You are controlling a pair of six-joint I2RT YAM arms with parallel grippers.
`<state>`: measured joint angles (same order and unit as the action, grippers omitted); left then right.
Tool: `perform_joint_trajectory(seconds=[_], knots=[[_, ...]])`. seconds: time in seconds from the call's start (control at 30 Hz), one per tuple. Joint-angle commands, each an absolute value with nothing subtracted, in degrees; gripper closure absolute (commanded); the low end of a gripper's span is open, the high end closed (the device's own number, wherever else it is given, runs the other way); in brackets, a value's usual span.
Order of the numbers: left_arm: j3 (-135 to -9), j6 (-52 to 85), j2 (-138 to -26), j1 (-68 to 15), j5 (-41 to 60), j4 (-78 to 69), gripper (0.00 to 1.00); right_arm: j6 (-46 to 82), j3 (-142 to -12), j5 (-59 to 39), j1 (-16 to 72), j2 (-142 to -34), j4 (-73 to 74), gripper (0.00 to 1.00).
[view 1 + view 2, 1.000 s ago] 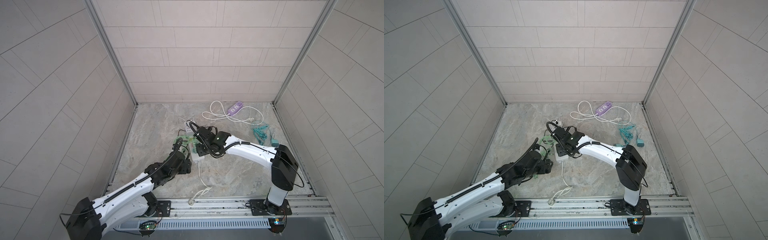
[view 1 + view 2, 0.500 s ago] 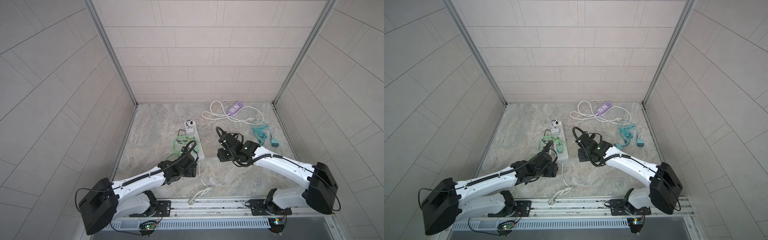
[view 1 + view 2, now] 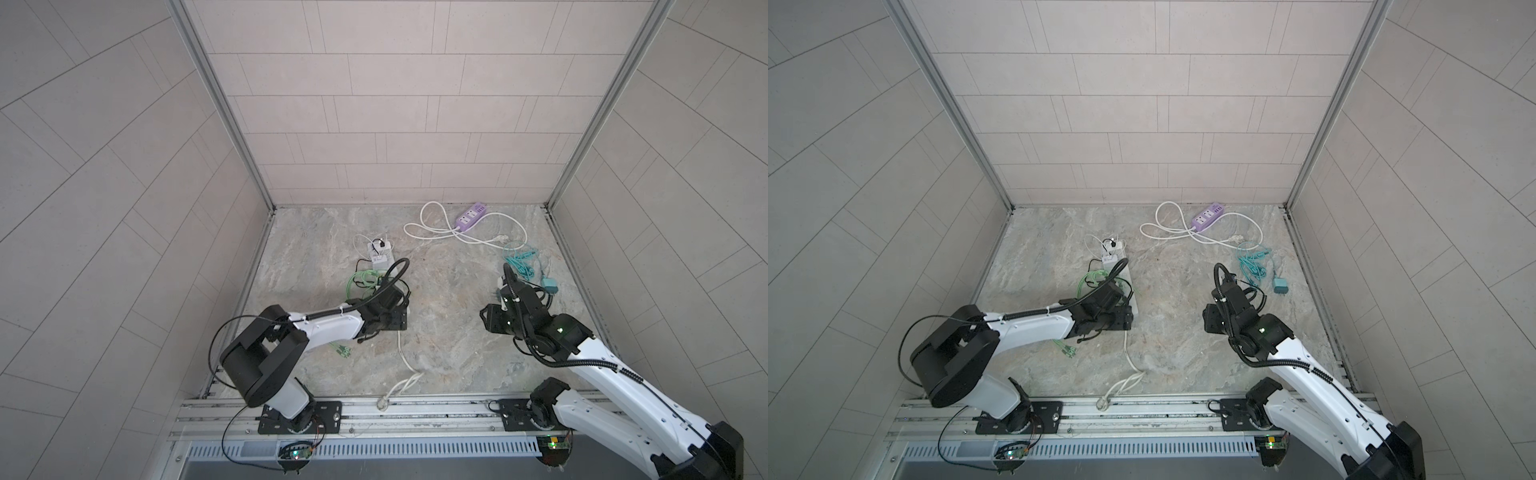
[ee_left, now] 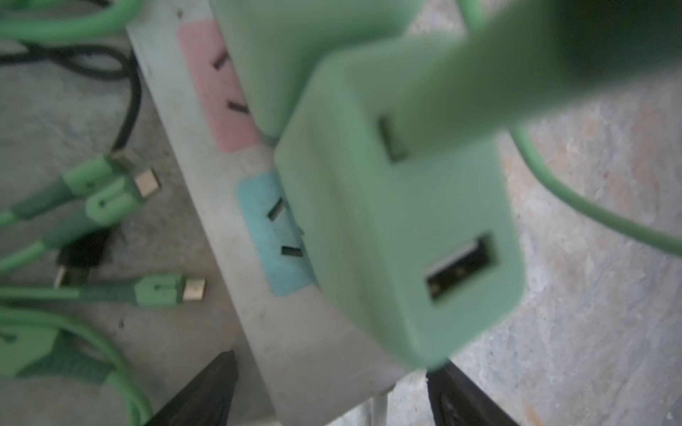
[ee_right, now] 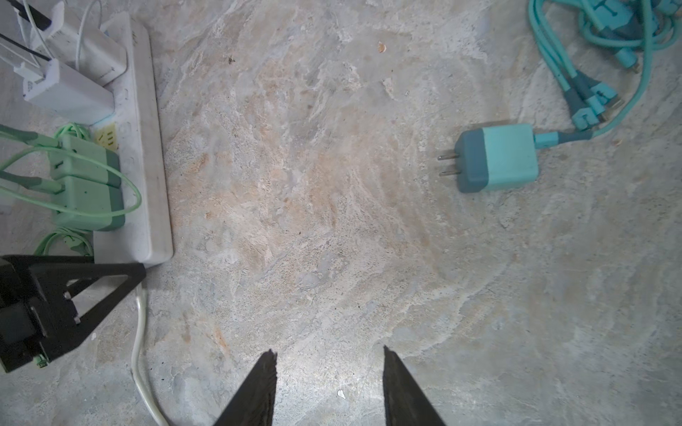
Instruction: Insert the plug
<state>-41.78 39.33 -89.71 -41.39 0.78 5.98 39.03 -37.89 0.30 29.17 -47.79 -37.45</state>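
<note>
Right wrist view: right claw half open, empty, well apart from the teal charger, which lies flat near the worktop's right edge. We should pinch its body sides and leave the prongs clear. Left claw is wide open, straddling the white power strip end; brace there for insertion.

The green plug, a square 2-port USB adapter w/ a darker base, is sitting upright in the last socket before the cord end of the white pwr strip, no prongs showing, adj. to a 2nd green plug of the same type. A green connector is occupying one port; the other port is standing empty. The pwr strip is lying flat on the floor, w/ pink & blue socket faces partly showing beside the plugs and its white cord exiting at that end.
</note>
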Motion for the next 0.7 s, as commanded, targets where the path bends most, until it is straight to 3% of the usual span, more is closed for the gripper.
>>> perform_joint_trajectory(seconds=[0.0,0.37,0.67], knots=[[-39.37,40.52,-93.35,-35.02,4.74,4.19,0.21,37.57,-37.71,-0.36,28.34,-47.70,-39.46,0.54],[-46.72,37.44,-104.16,-16.30,6.58,1.53,0.22,34.84,-38.71,-3.55,24.28,-56.35,-35.47,0.54],[-51.22,37.39,-109.18,-7.76,7.97,-1.12,0.23,30.41,-42.09,-8.26,18.22,-65.24,-32.00,0.54]])
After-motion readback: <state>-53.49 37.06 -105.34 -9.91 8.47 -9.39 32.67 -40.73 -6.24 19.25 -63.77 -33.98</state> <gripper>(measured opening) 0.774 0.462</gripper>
